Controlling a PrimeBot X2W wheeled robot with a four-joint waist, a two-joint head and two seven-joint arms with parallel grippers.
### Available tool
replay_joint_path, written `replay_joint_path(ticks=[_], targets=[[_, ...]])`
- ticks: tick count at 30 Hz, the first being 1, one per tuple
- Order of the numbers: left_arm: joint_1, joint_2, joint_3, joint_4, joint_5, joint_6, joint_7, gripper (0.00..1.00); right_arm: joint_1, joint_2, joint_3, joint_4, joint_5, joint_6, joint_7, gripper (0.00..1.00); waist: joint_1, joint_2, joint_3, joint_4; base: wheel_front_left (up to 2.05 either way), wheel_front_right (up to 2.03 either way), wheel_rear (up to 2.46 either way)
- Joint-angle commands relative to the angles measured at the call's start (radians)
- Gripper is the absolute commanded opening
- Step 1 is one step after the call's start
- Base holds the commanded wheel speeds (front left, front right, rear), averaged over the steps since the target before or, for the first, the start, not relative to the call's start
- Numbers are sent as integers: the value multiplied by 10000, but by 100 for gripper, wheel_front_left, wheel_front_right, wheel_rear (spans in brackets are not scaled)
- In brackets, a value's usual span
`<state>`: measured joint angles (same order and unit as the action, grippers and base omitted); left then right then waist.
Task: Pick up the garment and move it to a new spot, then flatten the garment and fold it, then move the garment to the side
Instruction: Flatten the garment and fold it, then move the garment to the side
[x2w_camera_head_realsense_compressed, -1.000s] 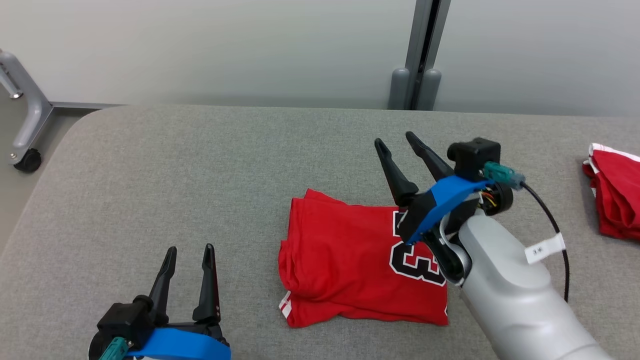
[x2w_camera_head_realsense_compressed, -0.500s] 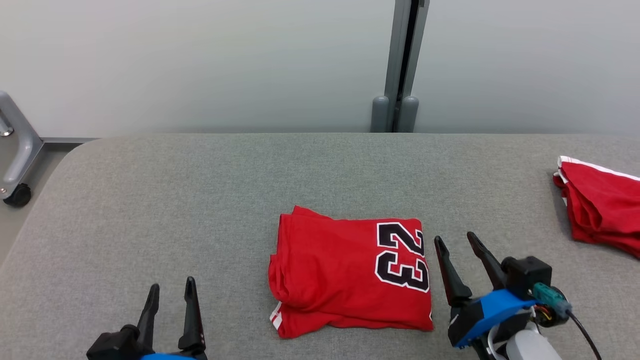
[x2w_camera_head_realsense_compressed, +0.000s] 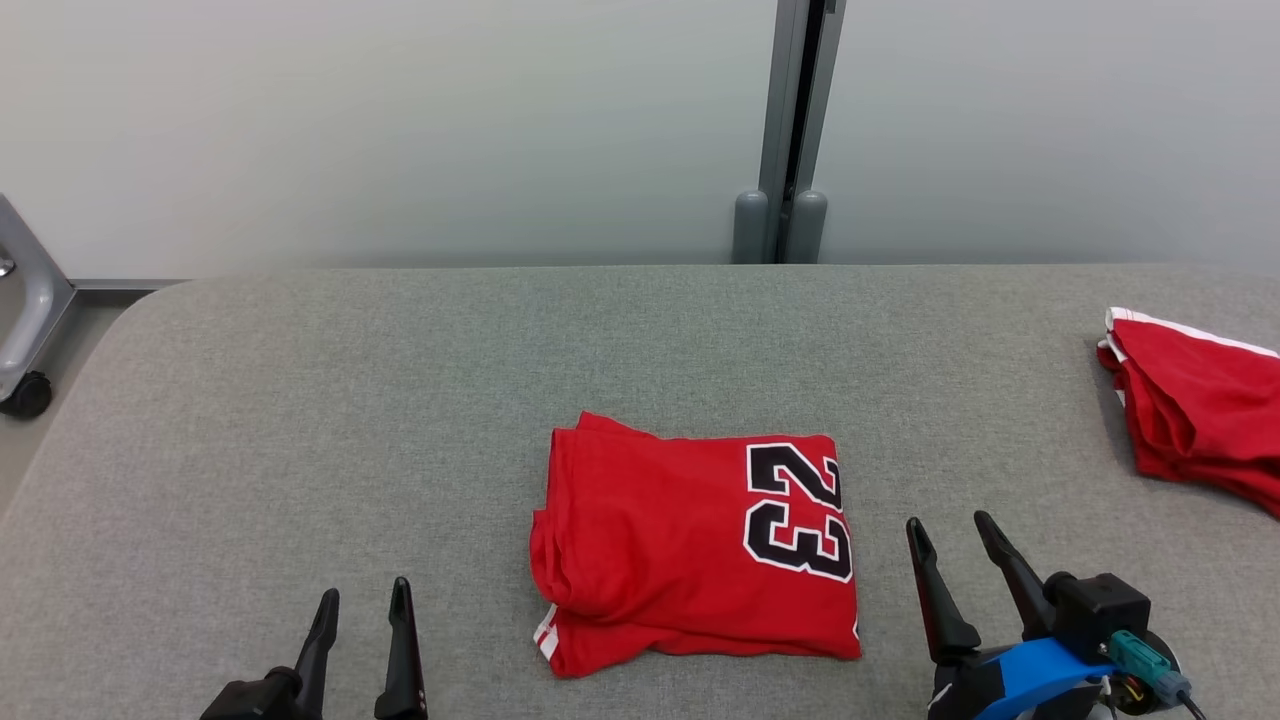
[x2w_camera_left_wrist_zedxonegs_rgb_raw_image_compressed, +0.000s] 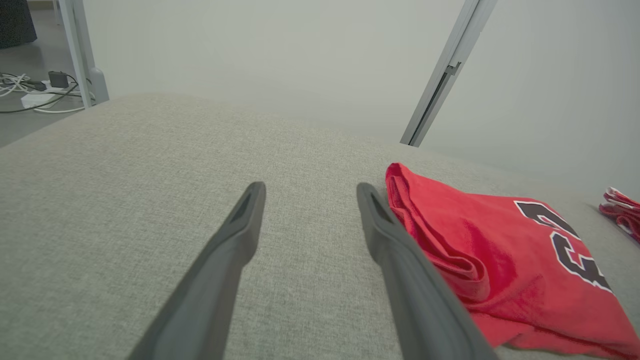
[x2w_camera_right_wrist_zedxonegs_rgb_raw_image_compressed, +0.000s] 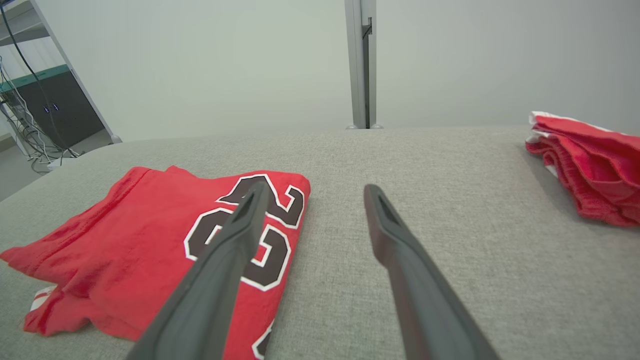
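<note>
The garment is a red jersey with a black 23, lying folded into a rectangle at the middle of the grey padded table. It also lies right of my left fingers as the garment and under my right gripper's left finger as the garment. My left gripper stands open at the lower left, apart from the cloth, with nothing between its fingers. My right gripper is open just right of the garment's edge, holding nothing.
A second red garment with white trim lies bunched at the table's right edge, also seen as red cloth. A grey post stands behind the table against the pale wall. A wheeled frame leg is at the far left.
My right gripper has drawn back from above the garment's numbered end to the lower right, off the cloth. The left gripper sits lower in view. The camera has shifted too.
</note>
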<state>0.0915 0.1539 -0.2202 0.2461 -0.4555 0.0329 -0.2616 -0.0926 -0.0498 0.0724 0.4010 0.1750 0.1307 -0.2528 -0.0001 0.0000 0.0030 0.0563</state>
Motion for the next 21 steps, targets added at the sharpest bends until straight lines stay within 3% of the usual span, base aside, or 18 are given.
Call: replay_joint_path(ticks=[1, 21], targets=[[-146, -23, -7, 39, 96, -70, -43, 100, 183, -15, -39, -101, 96, 1, -3, 100, 1, 0, 29, 3, 0, 0, 0], [-384, -175, 297, 262, 320, -321, -44, 100, 37, -15, -128, -238, 43, 1, 105, 100, 1, 0, 184, 71, 0, 0, 0]])
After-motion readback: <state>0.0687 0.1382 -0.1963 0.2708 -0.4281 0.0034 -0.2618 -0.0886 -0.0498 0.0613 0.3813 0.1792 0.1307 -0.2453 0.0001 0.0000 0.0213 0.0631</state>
